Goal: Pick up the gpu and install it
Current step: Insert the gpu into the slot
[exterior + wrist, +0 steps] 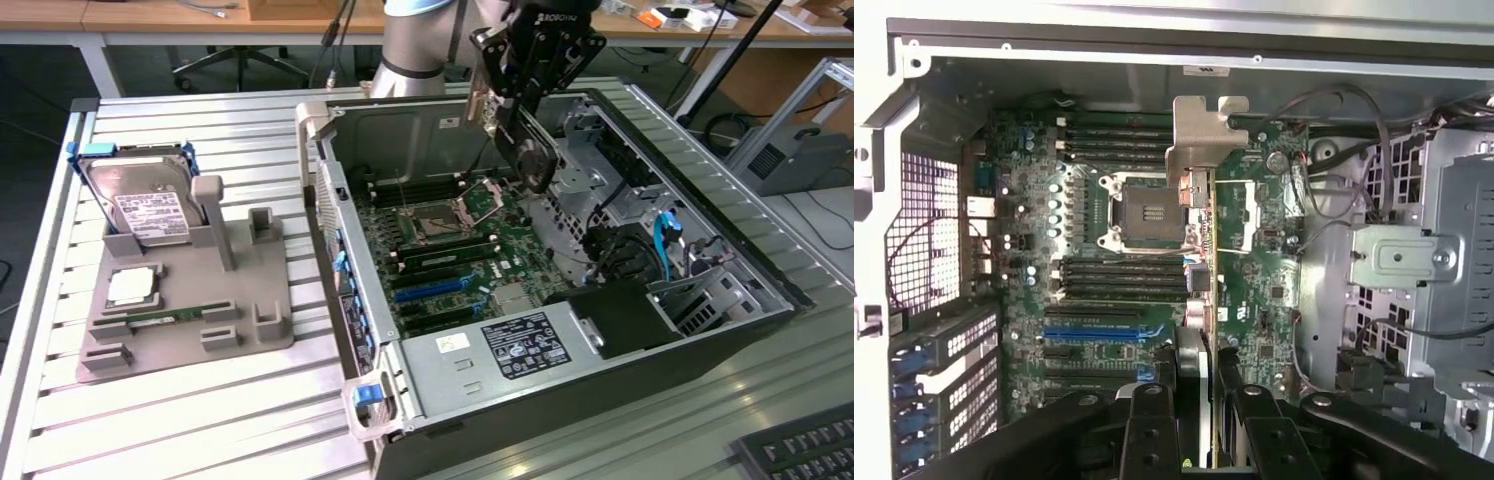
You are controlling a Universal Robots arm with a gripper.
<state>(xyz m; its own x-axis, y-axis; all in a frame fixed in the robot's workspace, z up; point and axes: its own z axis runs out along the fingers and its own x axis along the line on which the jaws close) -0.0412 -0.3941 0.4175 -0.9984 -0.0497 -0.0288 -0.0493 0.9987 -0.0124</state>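
Observation:
The gpu (523, 150), a thin dark card with a round fan face and a silver bracket (477, 105) on one end, hangs upright above the open computer case (441, 360). My gripper (518, 95) is shut on its upper edge. In the wrist view the gpu (1199, 250) appears edge-on, its bracket (1199, 140) at the far end, with the black fingers (1152, 415) on either side of it. It hovers over the green motherboard (1264, 300), near the CPU socket (1149, 212) and apart from the blue slots (1094, 330).
A grey parts holder (187, 310) at the exterior view's left carries a silver hard drive (147, 210), a processor chip (130, 286) and a green memory stick (167, 318). The case's drive cage and cables (667, 250) line its right side. A keyboard (801, 450) lies at the lower right.

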